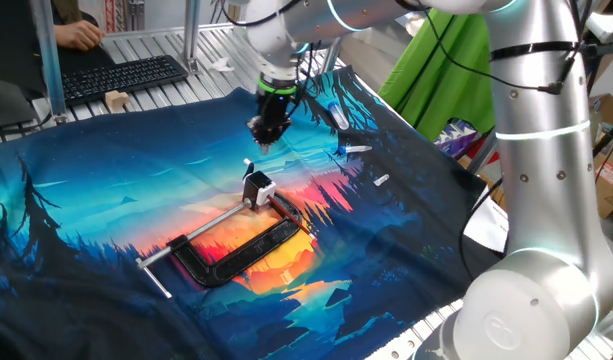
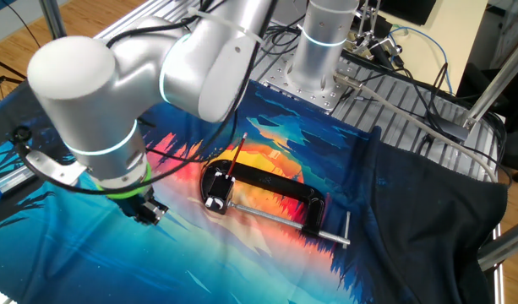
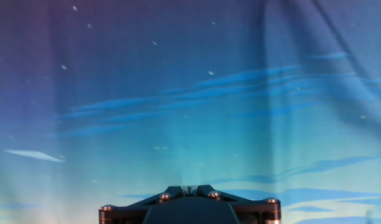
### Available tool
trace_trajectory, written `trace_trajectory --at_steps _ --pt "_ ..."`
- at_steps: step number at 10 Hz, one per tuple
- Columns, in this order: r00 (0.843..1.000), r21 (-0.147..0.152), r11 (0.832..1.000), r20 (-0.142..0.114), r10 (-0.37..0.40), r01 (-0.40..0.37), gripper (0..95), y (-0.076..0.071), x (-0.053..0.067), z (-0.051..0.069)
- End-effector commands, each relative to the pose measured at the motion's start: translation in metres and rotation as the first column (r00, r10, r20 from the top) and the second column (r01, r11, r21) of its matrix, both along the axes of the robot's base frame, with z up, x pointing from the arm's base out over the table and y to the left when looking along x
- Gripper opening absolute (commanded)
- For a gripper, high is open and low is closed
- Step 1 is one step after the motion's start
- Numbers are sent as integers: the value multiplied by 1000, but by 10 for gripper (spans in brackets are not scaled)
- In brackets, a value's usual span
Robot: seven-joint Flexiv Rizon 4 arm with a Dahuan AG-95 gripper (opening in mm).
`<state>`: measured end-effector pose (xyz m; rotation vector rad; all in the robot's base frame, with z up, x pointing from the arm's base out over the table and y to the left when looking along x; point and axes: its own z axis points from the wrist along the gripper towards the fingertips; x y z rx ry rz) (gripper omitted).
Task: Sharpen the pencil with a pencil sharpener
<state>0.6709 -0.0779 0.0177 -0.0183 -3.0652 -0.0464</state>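
The pencil sharpener [image 1: 258, 187], a tiny block with a white top and black body, sits in the mouth of a black C-clamp [image 1: 241, 256] on the printed cloth. It also shows in the other fixed view [image 2: 215, 201]. The pencil [image 2: 236, 160], a thin reddish stick, sticks out of the sharpener to the front right. My gripper [image 1: 267, 137] hangs above the cloth a little behind the sharpener, apart from it. It also shows in the other fixed view [image 2: 149, 213]. In the hand view its fingertips [image 3: 189, 188] are pressed together with nothing between them, over bare blue cloth.
The clamp's silver screw rod [image 1: 191, 235] points to the front left. Two blue-and-white pens [image 1: 339, 113] [image 1: 354, 150] and a small white stub [image 1: 381, 181] lie to the right. A keyboard [image 1: 121, 78] and a wooden block [image 1: 116, 99] lie at the back left.
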Motion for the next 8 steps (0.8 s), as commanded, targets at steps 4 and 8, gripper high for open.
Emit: trace_trajectory --at_steps 4,8 --pt "994 -11 994 -14 -106 106 0 71 2 16" --pt "980 -21 980 -26 -196 196 0 126 -8 18"
